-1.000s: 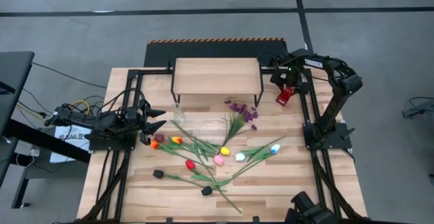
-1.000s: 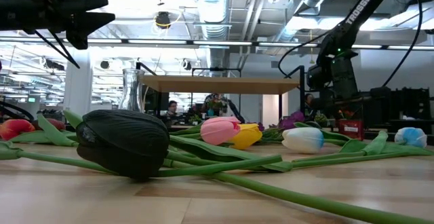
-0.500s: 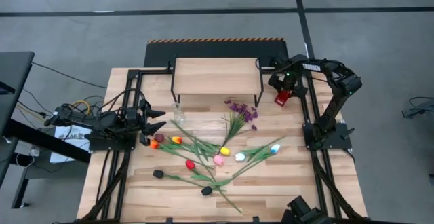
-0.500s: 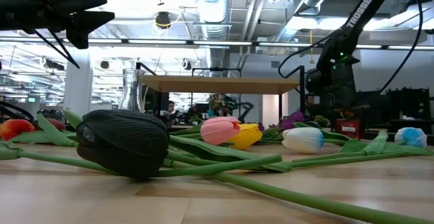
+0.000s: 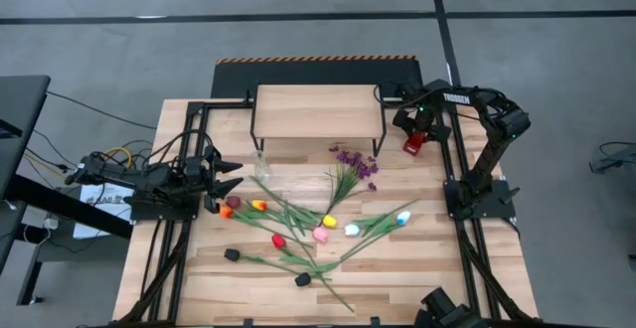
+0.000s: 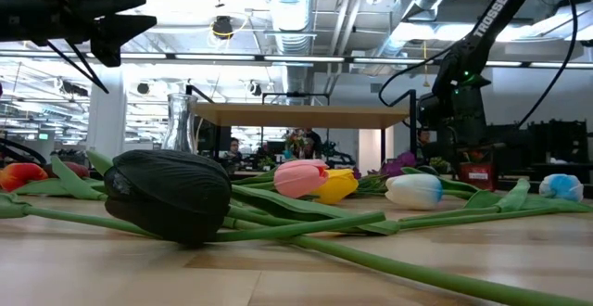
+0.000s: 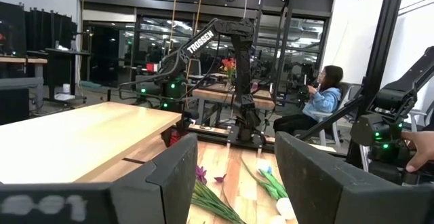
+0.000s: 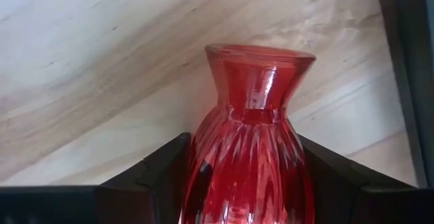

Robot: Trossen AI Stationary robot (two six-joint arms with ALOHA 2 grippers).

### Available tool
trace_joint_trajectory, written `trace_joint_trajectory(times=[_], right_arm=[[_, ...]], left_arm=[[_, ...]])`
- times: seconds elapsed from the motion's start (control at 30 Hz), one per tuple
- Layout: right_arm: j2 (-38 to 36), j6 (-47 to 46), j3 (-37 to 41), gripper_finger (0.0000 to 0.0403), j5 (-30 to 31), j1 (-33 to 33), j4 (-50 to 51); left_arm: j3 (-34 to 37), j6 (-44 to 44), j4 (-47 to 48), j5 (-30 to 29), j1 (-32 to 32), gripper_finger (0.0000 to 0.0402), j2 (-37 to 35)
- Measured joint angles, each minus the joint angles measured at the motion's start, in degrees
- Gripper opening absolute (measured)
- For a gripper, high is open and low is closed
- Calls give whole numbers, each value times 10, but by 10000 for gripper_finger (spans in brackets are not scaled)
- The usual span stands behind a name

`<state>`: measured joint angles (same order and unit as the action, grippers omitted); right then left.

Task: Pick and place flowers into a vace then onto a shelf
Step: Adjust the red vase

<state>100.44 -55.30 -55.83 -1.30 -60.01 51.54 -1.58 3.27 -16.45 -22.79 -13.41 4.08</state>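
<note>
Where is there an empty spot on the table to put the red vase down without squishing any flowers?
The shelf top is bare. The table is also bare along its near edge and in the near right corner, beyond the blue flower. The middle is crowded with flowers, from the clear vase to the black flower.

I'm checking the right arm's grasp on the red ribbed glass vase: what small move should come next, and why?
Probably close the right gripper the rest of the way. Its fingers already flank the red ribbed glass vase on both sides, beside the light-wood shelf, so only firm contact seems missing before lifting.
</note>
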Motion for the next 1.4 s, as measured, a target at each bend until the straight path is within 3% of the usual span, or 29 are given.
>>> trace_joint_trajectory(times=[0.5,0.9,1.2,1.4], right_arm=[[-5,20,-1,223,30,17,20],[-125,48,-2,222,54,28,-55],[-176,120,-2,221,141,74,-83],[-181,116,-1,223,215,121,-98]], left_arm=[[0,0,-1,0,0,187,0],[0,1,-1,0,0,187,0],[0,4,-2,-1,0,187,0],[0,13,-6,-7,0,187,0]])
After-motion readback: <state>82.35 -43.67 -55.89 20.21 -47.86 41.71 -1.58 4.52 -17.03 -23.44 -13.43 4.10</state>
